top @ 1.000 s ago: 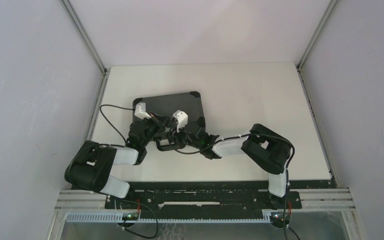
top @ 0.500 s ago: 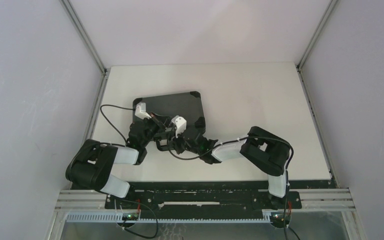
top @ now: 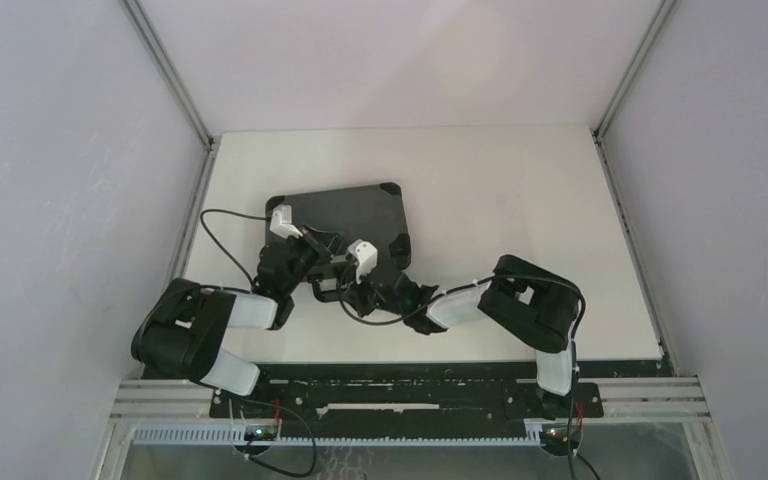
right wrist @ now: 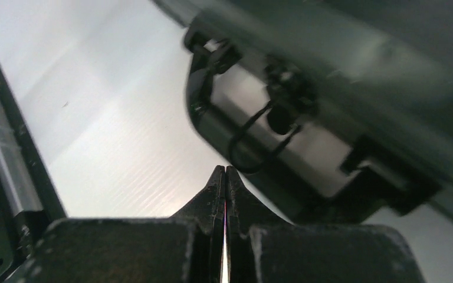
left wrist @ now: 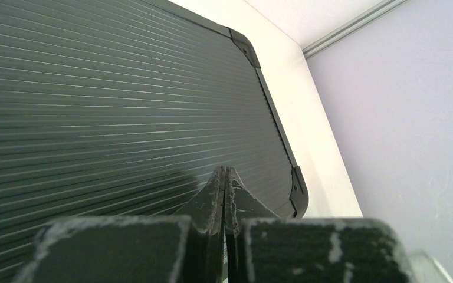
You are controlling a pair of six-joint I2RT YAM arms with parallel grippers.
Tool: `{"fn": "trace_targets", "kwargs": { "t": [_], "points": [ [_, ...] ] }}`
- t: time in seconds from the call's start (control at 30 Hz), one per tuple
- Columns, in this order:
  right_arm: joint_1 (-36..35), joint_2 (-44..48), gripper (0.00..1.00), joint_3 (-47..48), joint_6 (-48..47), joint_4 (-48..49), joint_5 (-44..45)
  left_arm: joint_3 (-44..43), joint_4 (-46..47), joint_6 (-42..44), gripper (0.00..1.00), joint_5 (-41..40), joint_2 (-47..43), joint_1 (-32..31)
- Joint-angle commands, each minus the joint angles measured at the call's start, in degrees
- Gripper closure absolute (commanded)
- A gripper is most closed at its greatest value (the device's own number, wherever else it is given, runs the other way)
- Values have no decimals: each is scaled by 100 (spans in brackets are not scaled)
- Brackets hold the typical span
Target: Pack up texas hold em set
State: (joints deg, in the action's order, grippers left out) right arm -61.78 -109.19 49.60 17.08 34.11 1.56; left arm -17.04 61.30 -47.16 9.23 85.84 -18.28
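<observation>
- The black briefcase (top: 345,205) lay flat on the left part of the white table (top: 520,220), lid down. No chips, cards or buttons showed outside it.
- Over the last second the right arm had moved nearer and lower at the case's front edge, its elbow folding in. The case itself had not shifted.
- The right gripper (top: 352,278) had its jaws pressed together on nothing. In its wrist view the tips (right wrist: 224,177) pointed at the case's front side, where a dark loop that looked like the handle (right wrist: 203,112) stood out; blur hid any latch.
- The left arm had scarcely moved. The left gripper (top: 310,238) was also fully closed and empty, its tips (left wrist: 224,177) low over the ribbed lid (left wrist: 124,88). I could not tell whether they touched it.
- Judgement: the packing looked finished, with only securing the case left. The left arm seemed to be holding the lid down while the right arm lined up on the front edge, probably to push a clasp. Closed tips could slip off a small catch.
</observation>
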Motion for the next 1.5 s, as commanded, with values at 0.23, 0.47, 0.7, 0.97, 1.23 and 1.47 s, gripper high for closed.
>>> {"fn": "trace_targets", "kwargs": {
  "t": [0.23,0.47,0.7,0.97,1.23,1.47],
  "points": [
    [525,330,100,-54,-82,117,-6,300,-1590,250,100,-106,432,77],
    [12,57,100,-284,353,512,-48,324,-1533,225,100,-90,411,72],
    [102,-334,100,-304,752,1000,-248,397,-1513,211,100,-113,304,71],
    [222,-587,100,-683,2224,1871,231,443,-1501,198,100,-146,240,71],
    [392,-853,100,-584,2619,2645,-256,464,-1463,189,100,-141,292,71],
    [538,-842,100,-371,2540,2746,-467,456,-1450,180,100,-135,317,72]
  ]
}}
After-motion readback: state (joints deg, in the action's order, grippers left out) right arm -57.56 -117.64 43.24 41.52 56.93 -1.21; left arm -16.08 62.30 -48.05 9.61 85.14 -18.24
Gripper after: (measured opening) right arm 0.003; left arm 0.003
